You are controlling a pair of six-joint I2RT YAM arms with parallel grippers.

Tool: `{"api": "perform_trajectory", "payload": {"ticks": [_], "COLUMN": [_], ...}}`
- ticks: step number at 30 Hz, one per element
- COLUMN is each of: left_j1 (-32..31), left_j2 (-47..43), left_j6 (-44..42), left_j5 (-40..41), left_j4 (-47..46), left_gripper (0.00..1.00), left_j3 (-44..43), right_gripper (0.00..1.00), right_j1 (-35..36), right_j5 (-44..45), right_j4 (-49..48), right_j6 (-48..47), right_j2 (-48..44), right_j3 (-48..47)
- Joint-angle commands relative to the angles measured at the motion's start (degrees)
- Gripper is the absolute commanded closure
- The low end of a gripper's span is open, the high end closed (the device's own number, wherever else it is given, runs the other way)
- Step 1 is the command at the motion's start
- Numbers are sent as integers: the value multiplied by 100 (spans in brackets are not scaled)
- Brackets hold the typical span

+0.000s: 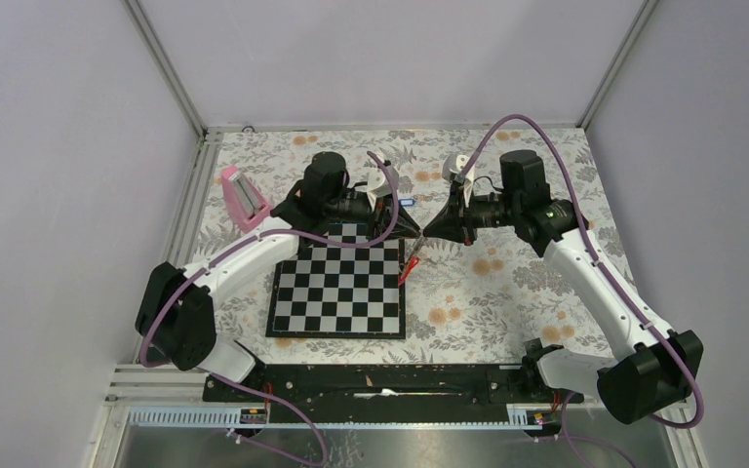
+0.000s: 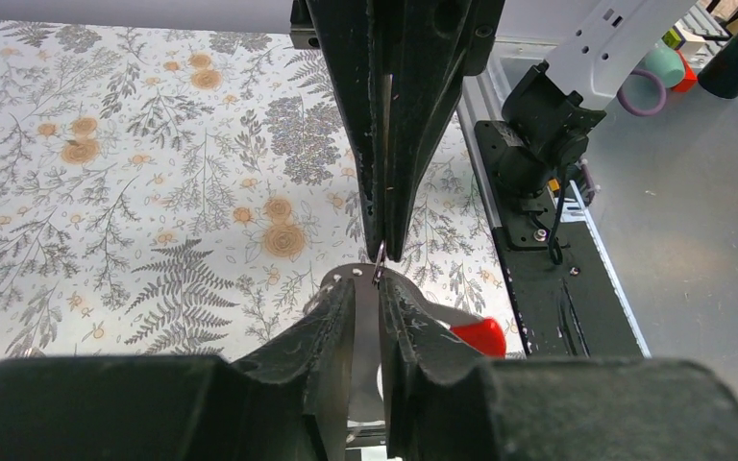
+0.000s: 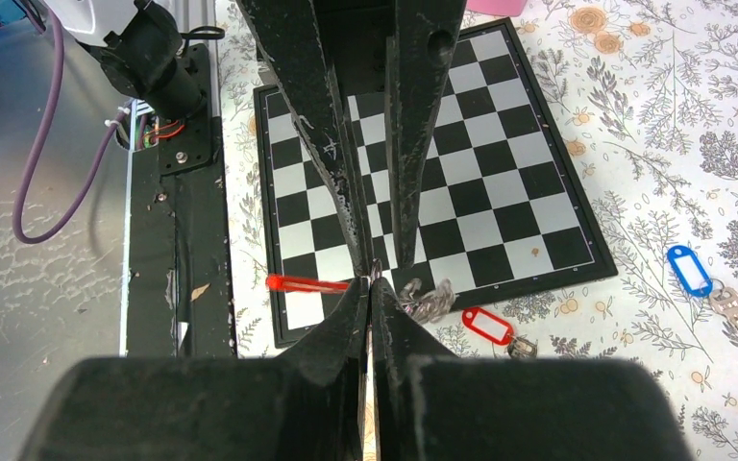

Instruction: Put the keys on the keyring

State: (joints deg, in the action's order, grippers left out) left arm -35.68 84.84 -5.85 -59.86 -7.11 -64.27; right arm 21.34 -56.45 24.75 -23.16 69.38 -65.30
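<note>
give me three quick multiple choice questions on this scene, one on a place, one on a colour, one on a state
1. the red-tagged key lies: a) on the floral cloth just beside the chessboard; b) in a gripper's jaws; c) on a white board square
2. the wedge block is: a) green; b) yellow; c) pink
3. the right gripper is: a) wide open; b) shut; c) out of every view

1 a: the right wrist view shows its tag past the board's black border, on the flower print.
2 c: the top view shows it pink at the far left of the cloth.
3 b: in its own wrist view the fingers meet with no gap at the tips.
</note>
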Motion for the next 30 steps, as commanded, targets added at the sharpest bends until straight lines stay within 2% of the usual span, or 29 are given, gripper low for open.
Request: {"api": "perform_trajectory", "payload": {"ticks": [1,26,30], "left_j1": [-42,-119,-115], "left_j2": [96,182,161], "left_j6": [31,571,768], "left_j5": [-230,-388,-477], "left_j4": [-281,-913,-1059], "left_gripper": [81,100,100], "left_j3": [-257,-125,-46], "right_gripper": [100,100,100], "right_j1": [37,37,37], "right_j5": [-139,-27,0], "right_j4": [-215,-309,-317], "right_j6": [39,109,134], "right_j2": [-1,31,58], "right_j3": [-35,79,90]}}
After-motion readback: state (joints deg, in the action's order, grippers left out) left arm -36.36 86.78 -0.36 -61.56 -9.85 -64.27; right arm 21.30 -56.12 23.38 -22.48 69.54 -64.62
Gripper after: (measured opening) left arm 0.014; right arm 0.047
